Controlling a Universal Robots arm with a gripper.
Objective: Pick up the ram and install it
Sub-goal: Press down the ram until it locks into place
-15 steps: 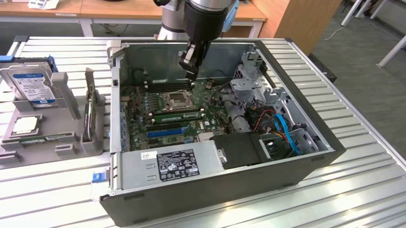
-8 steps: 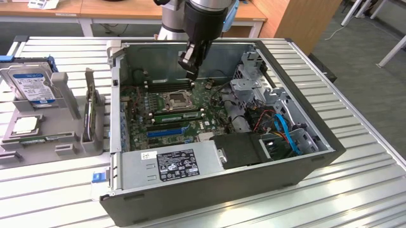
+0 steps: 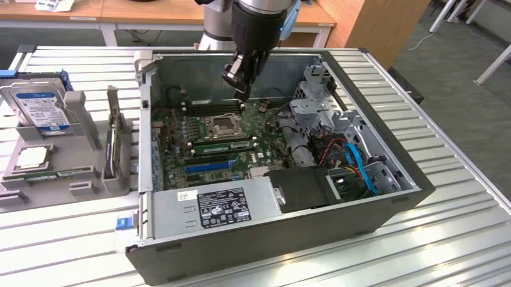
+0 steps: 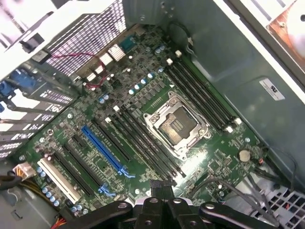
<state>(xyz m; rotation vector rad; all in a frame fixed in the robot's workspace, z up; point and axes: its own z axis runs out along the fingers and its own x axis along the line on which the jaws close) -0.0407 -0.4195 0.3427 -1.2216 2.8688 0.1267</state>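
Note:
My gripper [image 3: 242,94] hangs over the far part of the open computer case [image 3: 399,179], above the motherboard [image 3: 209,140]. Its fingers are shut, with nothing visible between them. In the wrist view the gripper [image 4: 159,187] sits over the board's edge, near the black memory slots [image 4: 143,140] beside the empty processor socket [image 4: 177,125]. One thin green stick that looks like a ram [image 3: 224,145] lies along the slots just in front of the socket. Another ram [image 3: 57,174] rests on the grey fixture [image 3: 84,185] at the exterior view's left, far from the gripper.
The fixture also carries a hard drive [image 3: 40,107], a square silver processor chip [image 3: 32,156] and an upright board [image 3: 113,140]. Inside the case are a power supply [image 3: 219,206], a drive cage [image 3: 315,107], blue cables [image 3: 363,170] and a blue expansion slot [image 4: 102,148].

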